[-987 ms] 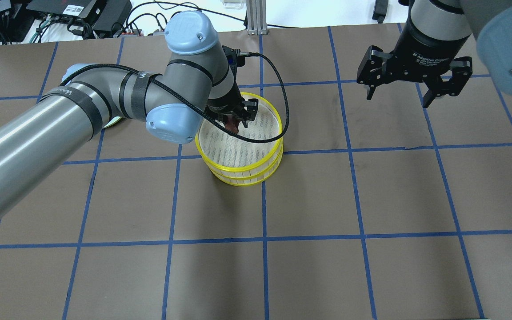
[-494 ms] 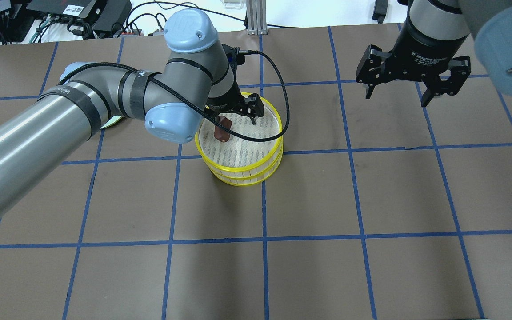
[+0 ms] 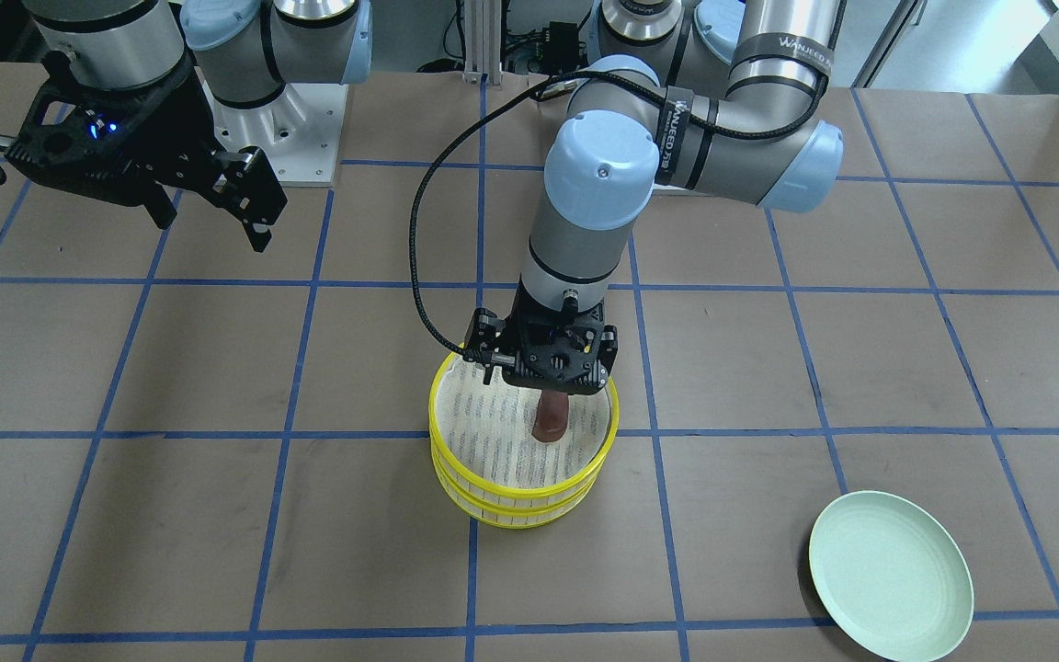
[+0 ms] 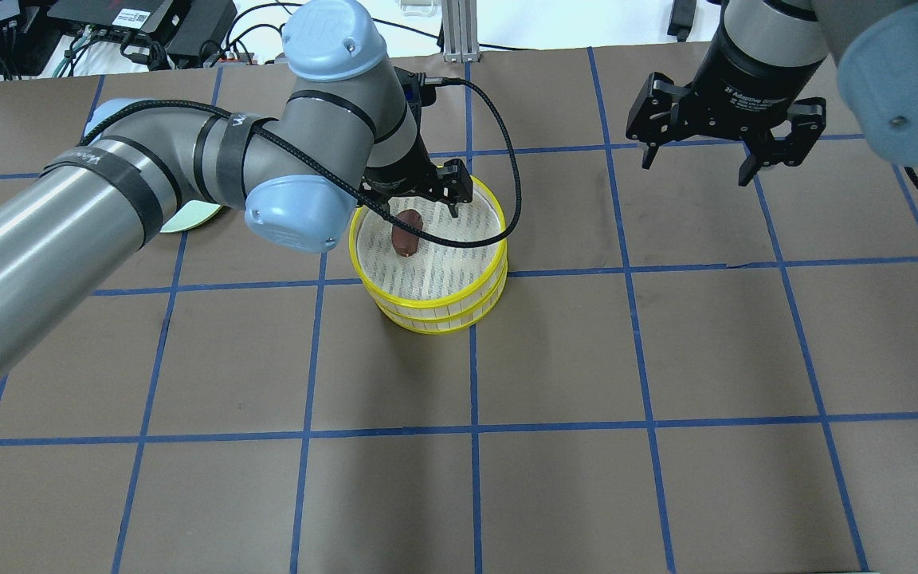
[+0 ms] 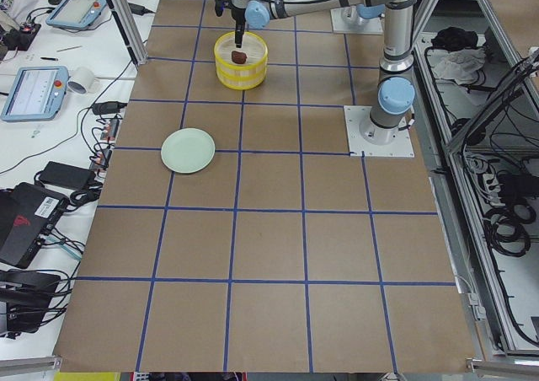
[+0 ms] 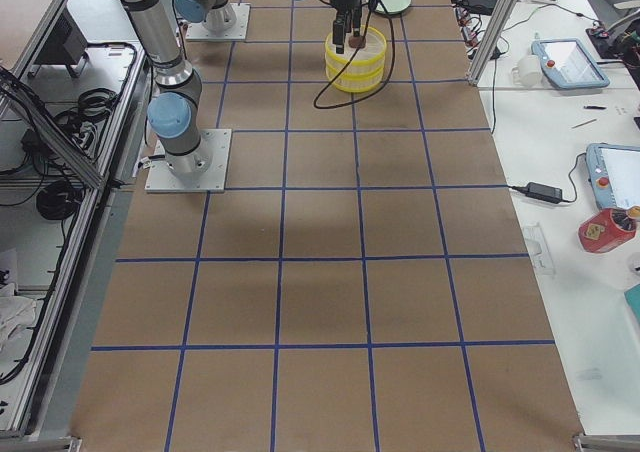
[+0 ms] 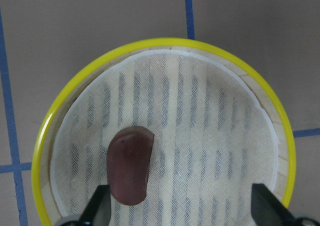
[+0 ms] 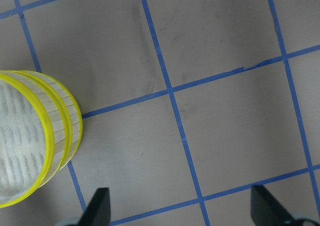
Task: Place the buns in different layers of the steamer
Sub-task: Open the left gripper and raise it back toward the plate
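The left claw (image 7: pixel 181 211) hangs spread wide just above the steamer (image 4: pixel 429 316), gripping nothing. Right under it, the dark reddish-brown bun (image 7: pixel 130 171) lies on the white mesh of the top layer (image 7: pixel 165 42). The right claw (image 4: pixel 696 166) hovers spread and empty, well apart, over the table (image 4: pixel 586 351).

Opposed high views, distant end views, close downward wrist views; steamer (image 4: pixel 435 309) common to all.

Left pincer (image 3: pixel 545 372), right pincer (image 4: pixel 696 166), both agape
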You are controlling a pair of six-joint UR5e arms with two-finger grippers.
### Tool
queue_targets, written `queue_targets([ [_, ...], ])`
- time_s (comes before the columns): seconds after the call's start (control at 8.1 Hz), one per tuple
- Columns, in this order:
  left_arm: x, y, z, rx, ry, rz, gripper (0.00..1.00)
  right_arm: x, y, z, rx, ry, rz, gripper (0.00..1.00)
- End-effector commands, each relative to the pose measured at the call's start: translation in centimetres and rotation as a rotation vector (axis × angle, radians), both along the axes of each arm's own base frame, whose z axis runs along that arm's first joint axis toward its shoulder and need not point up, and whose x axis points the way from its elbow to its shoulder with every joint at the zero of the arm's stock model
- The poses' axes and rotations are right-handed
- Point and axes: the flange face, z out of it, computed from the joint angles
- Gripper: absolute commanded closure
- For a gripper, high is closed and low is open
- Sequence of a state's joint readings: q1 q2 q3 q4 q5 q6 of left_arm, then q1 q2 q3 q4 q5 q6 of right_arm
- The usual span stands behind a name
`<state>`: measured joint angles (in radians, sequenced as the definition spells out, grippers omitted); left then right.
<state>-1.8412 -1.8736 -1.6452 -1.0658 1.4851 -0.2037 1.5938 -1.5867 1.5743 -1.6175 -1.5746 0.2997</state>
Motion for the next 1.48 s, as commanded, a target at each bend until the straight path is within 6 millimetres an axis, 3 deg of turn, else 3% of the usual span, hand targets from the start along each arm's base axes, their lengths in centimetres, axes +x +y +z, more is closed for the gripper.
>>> queue_targets([
  [0.0, 1.5, 2.1, 5.6, 0.047, -0.017, 0.016, 0.0, 0.2, -1.4, -0.8, -0.011, -0.015, -0.002, 0.0],
  [0.25, 4.5, 2.6, 9.6, 0.087, -0.036, 0.049, 0.0, 0.3, -1.8, -1.1, -0.013, -0.017, -0.001, 0.0],
  [0.62, 14.4, 3.3, 14.5, 0.075, -0.11, -0.011, 0.0, 2.3, -1.9, -1.7, -0.017, -0.019, -0.008, 0.0],
  [0.74, 16.5, 3.8, 15.3, 0.084, -0.118, -0.025, 0.0, 2.3, -1.8, -1.4, -0.022, -0.013, -0.006, 0.0],
  [1.11, 19.7, 4.2, 16.1, 0.098, -0.116, 0.026, 0.0, 1.9, -0.8, -0.2, -0.03, 0.0, 0.002, 0.0],
  [1.36, 19.3, 4.3, 16.0, 0.097, -0.104, 0.02, 0.0, 2.0, -0.7, -0.1, -0.037, -0.006, 0.011, 0.0],
])
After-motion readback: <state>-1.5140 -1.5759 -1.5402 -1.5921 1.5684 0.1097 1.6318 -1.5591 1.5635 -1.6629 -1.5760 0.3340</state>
